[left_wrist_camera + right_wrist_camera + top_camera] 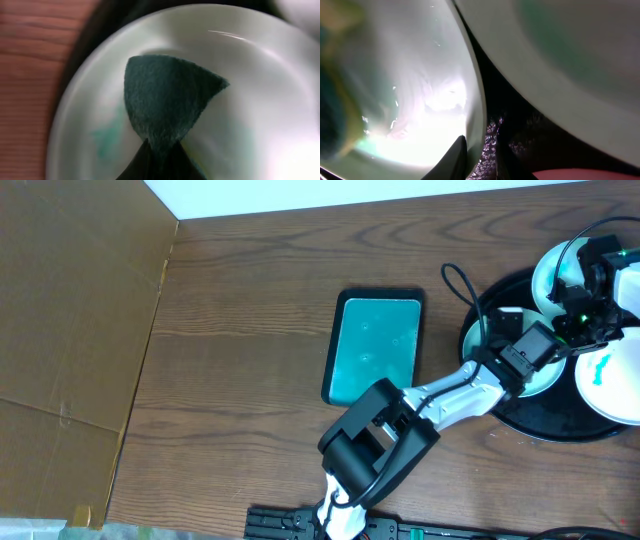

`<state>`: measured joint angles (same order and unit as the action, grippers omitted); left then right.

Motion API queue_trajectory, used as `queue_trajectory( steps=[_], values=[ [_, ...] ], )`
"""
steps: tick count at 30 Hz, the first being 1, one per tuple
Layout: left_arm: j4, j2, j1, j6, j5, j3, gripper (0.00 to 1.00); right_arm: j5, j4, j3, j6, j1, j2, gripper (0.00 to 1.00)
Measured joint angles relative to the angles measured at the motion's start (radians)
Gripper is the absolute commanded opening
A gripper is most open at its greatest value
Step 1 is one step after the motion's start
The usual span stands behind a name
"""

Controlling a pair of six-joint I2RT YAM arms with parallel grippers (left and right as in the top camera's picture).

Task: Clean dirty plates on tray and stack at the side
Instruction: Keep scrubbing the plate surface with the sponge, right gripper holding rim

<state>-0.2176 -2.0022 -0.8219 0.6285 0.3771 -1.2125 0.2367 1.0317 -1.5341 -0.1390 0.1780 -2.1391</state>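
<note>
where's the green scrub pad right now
Left wrist view, centre: the green pad is pinched in the left gripper over a white plate, beside its turquoise smear. Overhead, that plate lies on the left side of the black tray.

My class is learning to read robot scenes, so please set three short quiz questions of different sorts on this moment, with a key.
1. True or false: the plates are stacked in one pile.
2. The left gripper pinches: A) a plate rim; B) a dark green pad; C) nothing.
3. Fill in: ___ plates lie on the black tray.
Key: 1 false, they lie side by side; 2 B; 3 three.
</note>
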Motion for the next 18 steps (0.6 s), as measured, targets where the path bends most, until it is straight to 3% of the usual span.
queue_trajectory(
  steps=[3, 8, 14, 18],
  values=[
    [-0.024, 0.0, 0.03, -0.005, 0.047, 0.0, 0.07, 0.008, -0.01, 0.011, 0.0, 0.0, 0.0, 0.15],
    [-0.02, 0.01, 0.068, -0.047, 0.06, 0.0, 0.07, 0.029, -0.022, 0.018, 0.003, 0.002, 0.0, 0.01],
    [-0.002, 0.07, 0.087, -0.078, 0.051, 0.0, 0.07, 0.044, -0.031, 0.018, 0.016, 0.002, 0.0, 0.01],
    [0.055, 0.095, 0.109, -0.055, -0.073, 0.0, 0.07, 0.042, -0.027, 0.018, 0.013, 0.002, 0.0, 0.01]
  ],
)
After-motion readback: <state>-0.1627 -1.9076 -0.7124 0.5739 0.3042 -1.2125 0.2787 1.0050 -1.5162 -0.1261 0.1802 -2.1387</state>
